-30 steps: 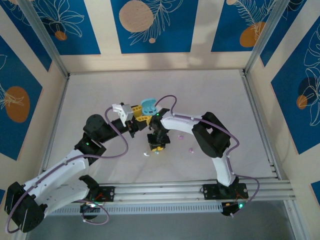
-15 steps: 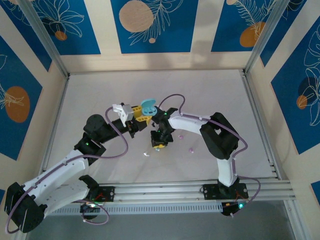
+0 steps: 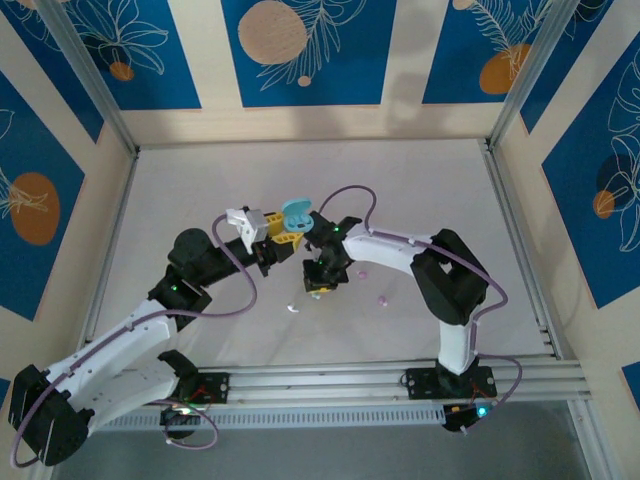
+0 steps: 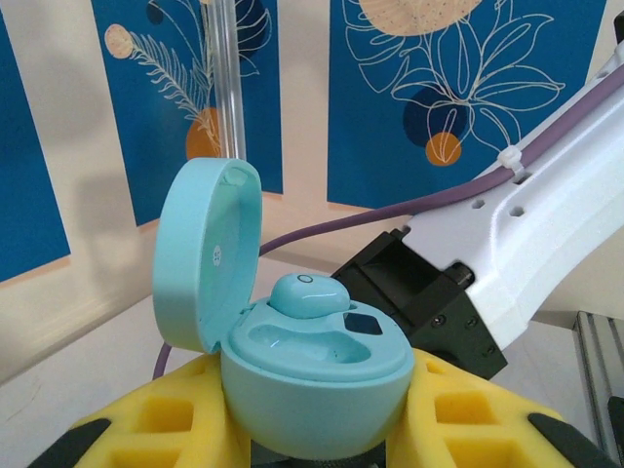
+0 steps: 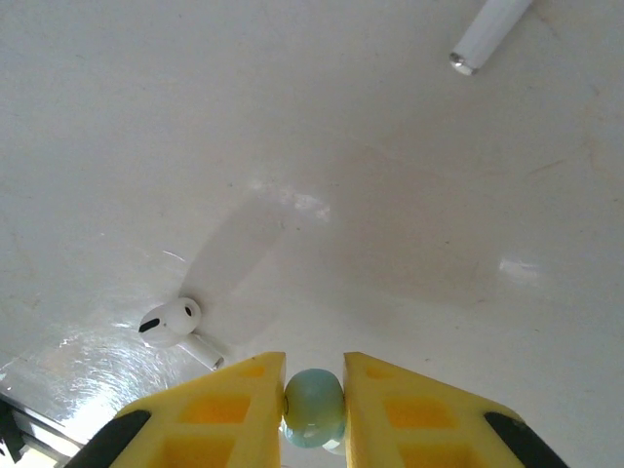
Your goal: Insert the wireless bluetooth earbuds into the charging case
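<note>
My left gripper (image 3: 283,230) is shut on the open teal charging case (image 3: 296,213), holding it up off the table. In the left wrist view the case (image 4: 312,375) sits between the yellow fingers (image 4: 146,429) with its lid (image 4: 200,253) tipped back. One teal earbud (image 4: 307,294) is seated in it and the slot beside it is empty. My right gripper (image 3: 318,283), just right of and below the case, is shut on another teal earbud (image 5: 314,405) above the table. A white earbud (image 5: 171,324) lies on the table near it.
Two pink earbuds (image 3: 362,272) (image 3: 382,299) lie on the white table right of my right gripper. The white earbud (image 3: 292,308) lies to its near left. A white stem-like piece (image 5: 485,34) shows at the top of the right wrist view. The right arm's link (image 4: 546,224) is close behind the case.
My right arm's elbow has swung to the right, and its gripper has shifted slightly up and toward the case with the teal earbud. The left arm and the case have stayed still.
</note>
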You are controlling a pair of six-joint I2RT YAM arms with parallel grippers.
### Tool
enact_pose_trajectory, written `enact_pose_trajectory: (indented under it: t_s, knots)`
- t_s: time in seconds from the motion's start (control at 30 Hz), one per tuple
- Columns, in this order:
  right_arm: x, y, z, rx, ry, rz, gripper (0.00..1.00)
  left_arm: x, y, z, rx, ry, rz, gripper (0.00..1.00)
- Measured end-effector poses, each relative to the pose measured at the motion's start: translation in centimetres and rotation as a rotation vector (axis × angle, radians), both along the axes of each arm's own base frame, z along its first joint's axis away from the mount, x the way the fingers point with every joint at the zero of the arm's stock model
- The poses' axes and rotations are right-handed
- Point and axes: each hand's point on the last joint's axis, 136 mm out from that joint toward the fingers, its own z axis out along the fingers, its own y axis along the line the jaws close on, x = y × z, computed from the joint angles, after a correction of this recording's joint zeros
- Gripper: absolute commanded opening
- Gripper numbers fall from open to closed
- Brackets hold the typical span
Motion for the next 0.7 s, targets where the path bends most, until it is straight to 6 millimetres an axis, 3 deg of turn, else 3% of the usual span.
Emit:
enact_pose_trajectory:
  t_s: [0.23,0.53,0.7]
  knots:
    - [-0.6,-0.6,-0.1,0.002,-0.002,-0.001,0.21,0.1,0.0,-0.2,0.007,0.001,0.004,0.27]
    - [0.7,-2.5,3.0,0.094,-0.057,-0.068,0.21,0.3,0.1,-0.2,0.006,0.001,0.019,0.27]
    - [1.2,-3.1,3.7,0.136,-0.047,-0.099,0.22,0.4,0.4,-0.7,0.011,0.008,0.038,0.27]
